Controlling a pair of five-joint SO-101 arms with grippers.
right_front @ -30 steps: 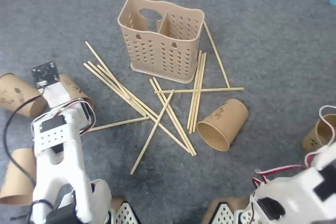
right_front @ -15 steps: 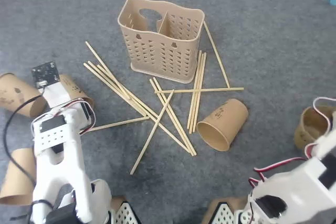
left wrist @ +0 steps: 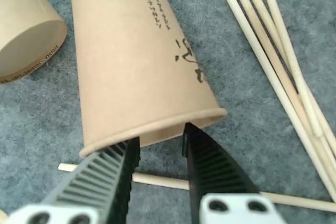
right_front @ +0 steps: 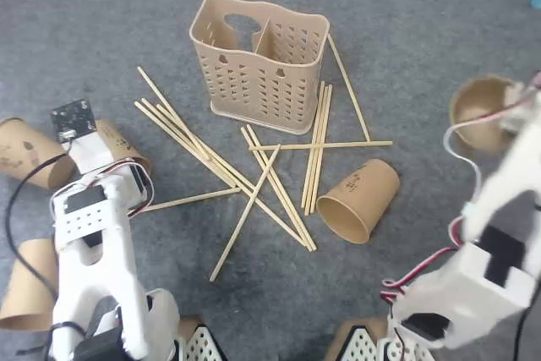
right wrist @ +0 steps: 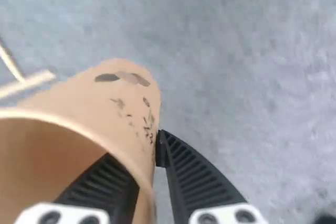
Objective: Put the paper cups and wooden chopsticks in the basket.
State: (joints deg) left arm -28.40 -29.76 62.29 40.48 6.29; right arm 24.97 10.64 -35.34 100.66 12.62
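Left arm [right_front: 89, 234], nearest: no motion over the last second. The left jaws are a narrow gap apart, tips at the rim of a paper cup [left wrist: 136, 61] lying on its side. Can't confirm they pinch it. One chopstick [left wrist: 157, 182] runs under the jaws. Second cup [left wrist: 26, 30] lies just beside the first, and a third cup [right_front: 25, 298] lies at the near left edge.

Right arm [right_front: 482, 268] is the change. A second ago its held cup [right_front: 480, 110] was low at the desk's right edge near the arm. It has now swung up and away to the far right, mouth facing up. Right jaws are closed on that cup's wall [right wrist: 105, 124], one jaw inside and one outside. My read: the pick is done and the carry is under way. It still has to cross leftward to the basket.

Mid desk [right_front: 423, 57]: another cup [right_front: 359, 200] lies on its side, with the wooden chopsticks [right_front: 254, 183] scattered and crossing, untouched.

Farthest: the basket [right_front: 258, 61], upright with two compartments. No cup or stick seen in it, so the task is barely started.

Writing: dark print on the cup walls, plus marks on the held cup. Not transcribed.
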